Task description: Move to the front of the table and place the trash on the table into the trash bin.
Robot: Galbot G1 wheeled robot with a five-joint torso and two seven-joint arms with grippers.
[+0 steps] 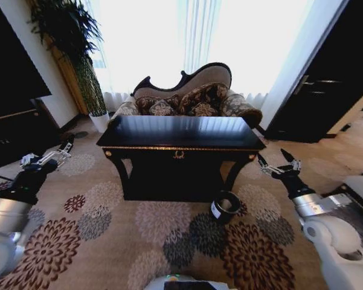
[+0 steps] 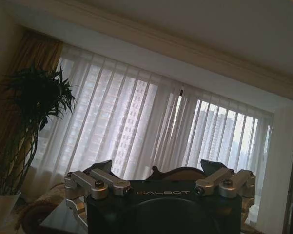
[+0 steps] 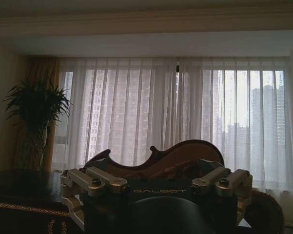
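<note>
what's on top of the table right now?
The table top shows just a glossy black surface reflecting the window; no trash can be made out on it from the head view. The far edge meets the sofa, uncovered. The trash bin stands on the carpet by its front right leg.

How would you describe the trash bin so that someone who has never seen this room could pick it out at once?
Find the large black table in front of the sofa by the window. On the floral carpet at the foot of the table's front right leg sits the trash bin. It is a small, low, black round container with a white label on its side.
</note>
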